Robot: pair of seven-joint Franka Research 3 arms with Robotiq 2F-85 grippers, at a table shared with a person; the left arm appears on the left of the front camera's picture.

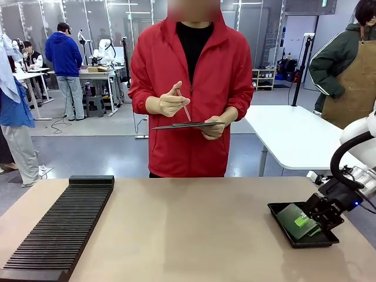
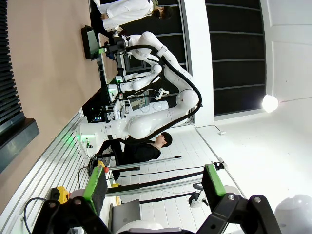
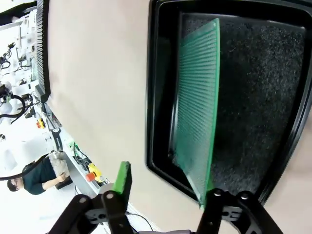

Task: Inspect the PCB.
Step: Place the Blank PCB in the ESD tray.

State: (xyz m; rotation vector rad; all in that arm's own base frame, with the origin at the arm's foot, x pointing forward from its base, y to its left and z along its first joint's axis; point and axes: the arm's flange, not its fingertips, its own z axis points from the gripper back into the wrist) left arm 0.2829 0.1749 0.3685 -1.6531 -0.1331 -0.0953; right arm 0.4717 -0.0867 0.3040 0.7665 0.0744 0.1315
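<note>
The PCB (image 3: 197,112) leans tilted inside the shallow black tray (image 1: 283,230) at the right edge of the tan counter (image 1: 188,229), in a bright workshop. A ribbed black rack (image 1: 59,229) lies far left; bare counter lies between. The right claw (image 1: 311,222) reaches down into the tray, jaws parted, one pad beside the board's lower corner. The left claw (image 2: 153,183) hangs wide open, empty. A person (image 1: 188,88) stands opposite.
</note>
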